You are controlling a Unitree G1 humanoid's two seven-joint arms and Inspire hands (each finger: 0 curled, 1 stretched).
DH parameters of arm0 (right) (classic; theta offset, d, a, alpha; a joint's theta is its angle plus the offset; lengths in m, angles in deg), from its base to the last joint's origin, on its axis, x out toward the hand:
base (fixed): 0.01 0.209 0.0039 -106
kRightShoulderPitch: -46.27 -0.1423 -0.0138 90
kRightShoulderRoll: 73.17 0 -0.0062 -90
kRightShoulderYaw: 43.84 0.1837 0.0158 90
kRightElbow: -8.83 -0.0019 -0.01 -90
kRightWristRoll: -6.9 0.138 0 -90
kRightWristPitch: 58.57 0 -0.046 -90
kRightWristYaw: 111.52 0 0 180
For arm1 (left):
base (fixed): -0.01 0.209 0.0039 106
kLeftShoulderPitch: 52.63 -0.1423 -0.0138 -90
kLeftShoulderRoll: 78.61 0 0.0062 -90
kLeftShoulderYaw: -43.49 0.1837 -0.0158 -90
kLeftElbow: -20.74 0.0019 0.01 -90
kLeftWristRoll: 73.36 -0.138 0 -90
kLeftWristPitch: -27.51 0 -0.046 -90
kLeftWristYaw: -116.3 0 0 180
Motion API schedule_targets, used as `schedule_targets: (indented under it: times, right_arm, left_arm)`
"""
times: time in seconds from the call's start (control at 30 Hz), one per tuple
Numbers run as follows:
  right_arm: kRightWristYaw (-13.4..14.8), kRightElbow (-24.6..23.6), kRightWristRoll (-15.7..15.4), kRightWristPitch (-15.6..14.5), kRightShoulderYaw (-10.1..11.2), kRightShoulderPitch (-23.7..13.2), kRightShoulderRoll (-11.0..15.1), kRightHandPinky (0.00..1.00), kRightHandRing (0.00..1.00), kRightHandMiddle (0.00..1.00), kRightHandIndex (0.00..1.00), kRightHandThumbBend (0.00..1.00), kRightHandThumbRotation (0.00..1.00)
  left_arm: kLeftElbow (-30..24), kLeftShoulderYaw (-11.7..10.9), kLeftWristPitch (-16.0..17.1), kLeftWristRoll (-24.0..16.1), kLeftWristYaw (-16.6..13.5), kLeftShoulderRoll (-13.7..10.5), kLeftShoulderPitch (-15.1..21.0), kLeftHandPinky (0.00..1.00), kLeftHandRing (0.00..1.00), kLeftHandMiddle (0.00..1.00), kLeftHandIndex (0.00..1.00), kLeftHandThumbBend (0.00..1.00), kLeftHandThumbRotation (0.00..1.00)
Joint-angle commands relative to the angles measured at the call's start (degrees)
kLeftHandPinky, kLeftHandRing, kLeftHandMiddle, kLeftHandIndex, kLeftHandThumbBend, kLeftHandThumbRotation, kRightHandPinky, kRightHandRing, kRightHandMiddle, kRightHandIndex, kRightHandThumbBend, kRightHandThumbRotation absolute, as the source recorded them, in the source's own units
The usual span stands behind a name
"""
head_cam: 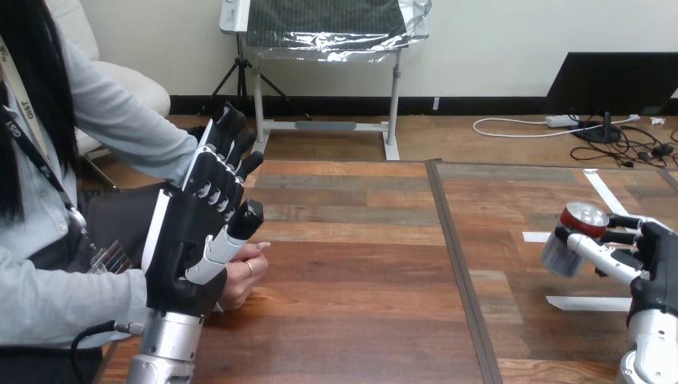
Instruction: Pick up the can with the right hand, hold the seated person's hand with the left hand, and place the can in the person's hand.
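Note:
A silver can (566, 250) with a red rim is tilted just above the table at the right, and my right hand (649, 254) is shut on it, thumb and fingers curled round its body. At the left, the person's hand (245, 274) rests on the wooden table (352, 280) near its left edge. My left hand (192, 232) stands upright in front of and over the person's hand, fingers straight and spread, open. I cannot tell whether the two touch.
White tape strips (588, 303) lie on the right half of the table, near the can. A dark seam (456, 248) splits the tabletop into two halves. The person's torso and sleeve fill the left edge.

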Motion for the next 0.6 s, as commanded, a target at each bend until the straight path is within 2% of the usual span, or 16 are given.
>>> schedule_targets:
  times: [0.0, 0.13, 0.23, 0.33, 0.43, 0.47, 0.57]
  right_arm:
    - [-0.67, -3.51, 0.56, 3.71, 0.19, -3.86, -0.05, 0.33, 0.39, 0.47, 0.5, 0.84, 0.0]
    - [-0.5, -3.76, 0.34, 4.03, -0.13, -3.87, -0.11, 0.34, 0.39, 0.47, 0.5, 0.84, 0.0]
    - [-0.38, -4.02, 0.12, 4.42, -0.38, -3.82, -0.17, 0.34, 0.4, 0.47, 0.5, 0.84, 0.0]
    - [-0.61, -4.28, -0.27, 5.36, -0.77, -3.69, -0.14, 0.35, 0.4, 0.47, 0.5, 0.84, 0.0]
    - [-0.53, -4.51, -0.64, 5.88, -1.11, -3.68, -0.18, 0.35, 0.4, 0.47, 0.5, 0.83, 0.0]
    - [-0.63, -4.65, -0.7, 6.04, -1.2, -3.71, -0.24, 0.35, 0.4, 0.47, 0.5, 0.83, 0.0]
    - [-0.88, -4.92, -0.8, 6.58, -1.37, -3.72, -0.4, 0.35, 0.4, 0.47, 0.5, 0.84, 0.0]
  left_arm:
    - [0.79, 0.65, 1.49, -2.36, -0.88, -1.73, 3.72, 0.92, 0.96, 0.97, 0.95, 1.0, 0.57]
    - [1.07, 0.72, 1.83, -3.89, -1.6, -2.55, 3.93, 0.93, 0.95, 0.97, 0.94, 1.0, 0.51]
    - [1.47, 0.75, 3.2, -6.81, -3.53, -3.55, 4.22, 0.92, 0.95, 0.96, 0.94, 1.0, 0.48]
    - [1.77, 0.65, 5.09, -11.38, -7.01, -4.79, 4.43, 0.9, 0.94, 0.95, 0.94, 1.0, 0.45]
    - [1.37, 0.62, 6.36, -17.6, -11.74, -6.41, 4.41, 0.87, 0.92, 0.94, 0.93, 1.0, 0.43]
    - [0.72, 0.47, 6.42, -21.05, -14.36, -7.21, 4.27, 0.86, 0.91, 0.93, 0.93, 1.0, 0.43]
    - [-0.67, 0.36, 6.28, -27.84, -19.82, -8.78, 4.0, 0.84, 0.9, 0.92, 0.92, 1.0, 0.43]
